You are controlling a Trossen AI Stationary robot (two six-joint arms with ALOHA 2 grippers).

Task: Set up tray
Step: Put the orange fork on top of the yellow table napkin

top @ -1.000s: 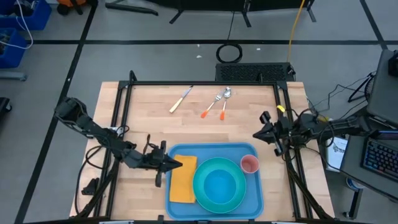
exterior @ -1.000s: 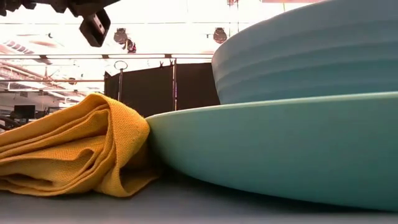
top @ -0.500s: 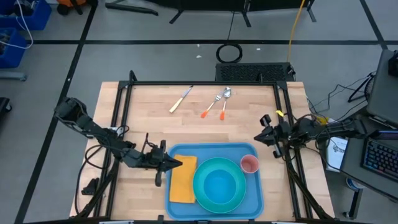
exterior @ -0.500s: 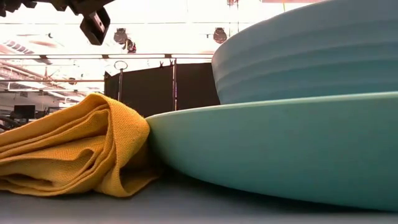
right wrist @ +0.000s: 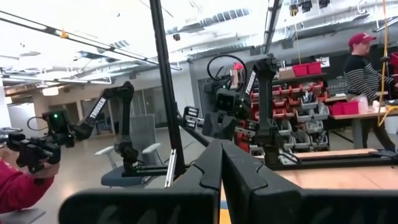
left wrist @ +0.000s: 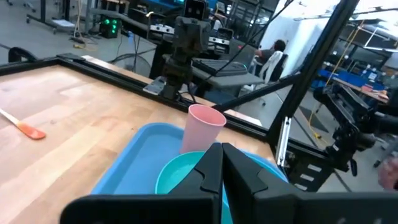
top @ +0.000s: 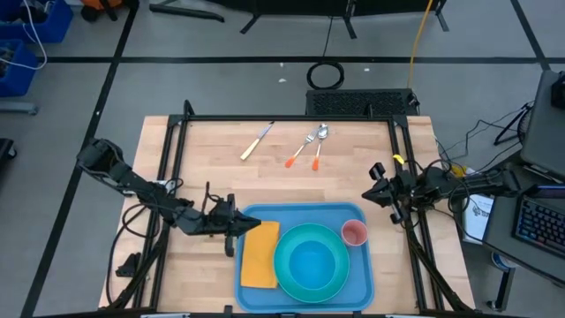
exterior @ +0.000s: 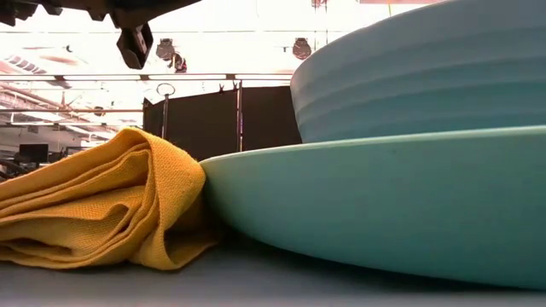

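Tray (top: 252, 216) lies at the table's near edge, long axis left-to-right. Left gripper (top: 237, 223), fingers pressed together, hovers at its left rim, nearer than the closed right gripper (top: 371, 195).

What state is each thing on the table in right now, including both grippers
Blue tray: flat on the table, loaded.
Yellow napkin: folded, on the tray.
Turquoise plate: on the tray.
Turquoise bowl: upright on the plate.
Pink cup: upright on the tray.
Knife, fork, spoon: lying on the bare table.
Left gripper: shut, empty, at the napkin's edge.
Right gripper: shut, empty.
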